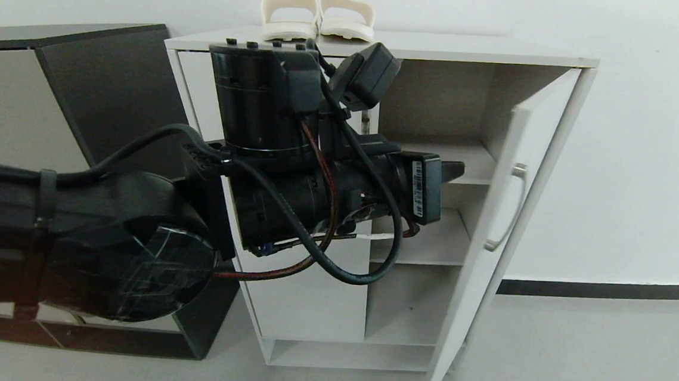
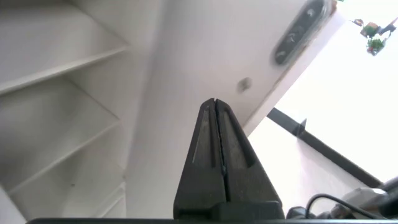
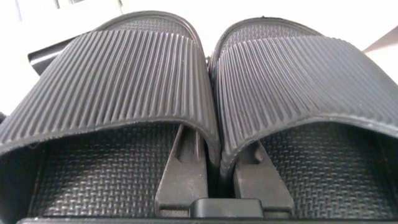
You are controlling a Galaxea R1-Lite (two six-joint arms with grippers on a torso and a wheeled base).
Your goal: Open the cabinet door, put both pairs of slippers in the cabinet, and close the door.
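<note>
Currently: white cabinet (image 1: 439,45) stands w/ its right-hand door (image 1: 528,138) swung wide toward robot's right, so the shelves (image 1: 431,245) in that half are exposed and bare. Left half is shut.

Left arm (image 1: 270,150) hangs across the cabinet front. Left gripper (image 1: 451,169) points into the opening at about mid-shelf level, fingers pressed together, nothing in them.

Cream slippers (image 1: 346,28) sit side by side on the cabinet top, toward the back, above the left gripper. Long axis runs front-to-back.

Dark ribbed slippers (image 3: 149,74) are carried as a pair by the right gripper (image 3: 217,155), clamped on the two inner walls where the shoes meet, straps arching over its fingers (image 3: 180,174).

Key relation: open bay is on the robot's right side, so the right arm w/ the dark pair probably has the better line in. Can't tell how near it is. Judgement: left arm sits at the bay mouth and likely needs to clear first; it is the nearer arm for the cream pair.
</note>
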